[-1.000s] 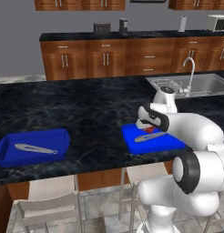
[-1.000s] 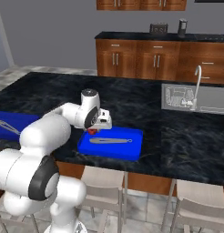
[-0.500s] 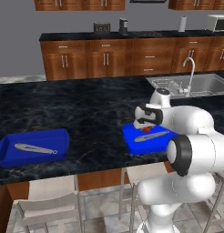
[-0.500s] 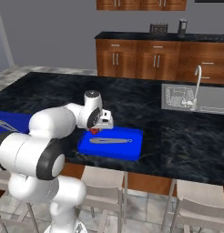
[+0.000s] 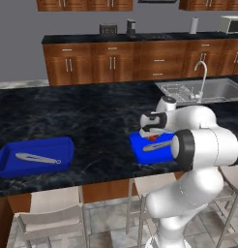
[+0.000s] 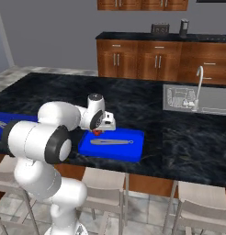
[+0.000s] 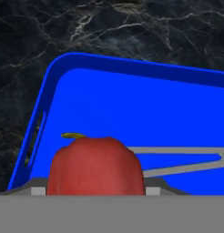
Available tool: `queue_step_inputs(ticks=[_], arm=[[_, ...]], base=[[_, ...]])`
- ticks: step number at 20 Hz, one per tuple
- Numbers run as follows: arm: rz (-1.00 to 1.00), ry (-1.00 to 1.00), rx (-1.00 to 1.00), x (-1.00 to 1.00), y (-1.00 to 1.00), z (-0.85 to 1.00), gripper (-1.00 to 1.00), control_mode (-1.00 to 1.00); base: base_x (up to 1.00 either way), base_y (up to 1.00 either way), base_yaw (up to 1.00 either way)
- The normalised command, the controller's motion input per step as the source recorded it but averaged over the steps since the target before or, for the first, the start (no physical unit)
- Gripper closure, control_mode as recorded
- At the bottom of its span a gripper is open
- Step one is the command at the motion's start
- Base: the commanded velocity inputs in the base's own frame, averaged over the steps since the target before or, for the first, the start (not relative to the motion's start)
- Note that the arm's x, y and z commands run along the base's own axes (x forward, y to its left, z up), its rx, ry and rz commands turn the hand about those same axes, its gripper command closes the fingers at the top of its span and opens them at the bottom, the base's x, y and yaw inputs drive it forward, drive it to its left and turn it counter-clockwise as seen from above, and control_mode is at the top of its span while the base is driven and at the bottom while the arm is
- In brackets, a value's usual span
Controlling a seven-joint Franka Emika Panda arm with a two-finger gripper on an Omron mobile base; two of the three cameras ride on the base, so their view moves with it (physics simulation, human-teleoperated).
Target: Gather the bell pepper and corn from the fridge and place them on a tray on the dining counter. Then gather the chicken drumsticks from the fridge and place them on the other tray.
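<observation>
Currently on my screens, largest first. Dining counter (image 5: 92, 121), black marbled stone island: unchanged. Two shallow bright blue trays: far tray (image 5: 36, 156) carries a thin silver utensil (image 5: 37, 158); near tray (image 6: 133, 148) sits under my gripper (image 6: 100, 130). Over the last second my arm has folded closer in, its elbow swinging forward, while the hand holds over the near tray's corner. Small round red bell pepper (image 7: 95, 166): low over the tray floor, beside its silver utensil (image 7: 186, 167). Whether the jaws grip it, I cannot tell. Release looks imminent; corn is next.
</observation>
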Motion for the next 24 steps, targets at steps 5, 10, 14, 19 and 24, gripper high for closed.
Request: queue_step_inputs(ticks=[5,10,14,19,24], arm=[[0.0,0.0,0.0,0.25,0.0,-0.21,1.0,-1.0],[0.0,0.0,0.0,0.24,0.0,-0.19,1.0,-1.0],[0.0,0.0,0.0,0.21,0.0,-0.18,1.0,-1.0],[0.0,0.0,0.0,0.19,0.0,-0.16,1.0,-1.0],[0.0,0.0,0.0,0.12,0.0,-0.13,-1.0,-1.0]], base=[[0.0,0.0,0.0],[0.0,0.0,0.0],[0.0,0.0,0.0],[0.0,0.0,0.0],[0.0,0.0,0.0]])
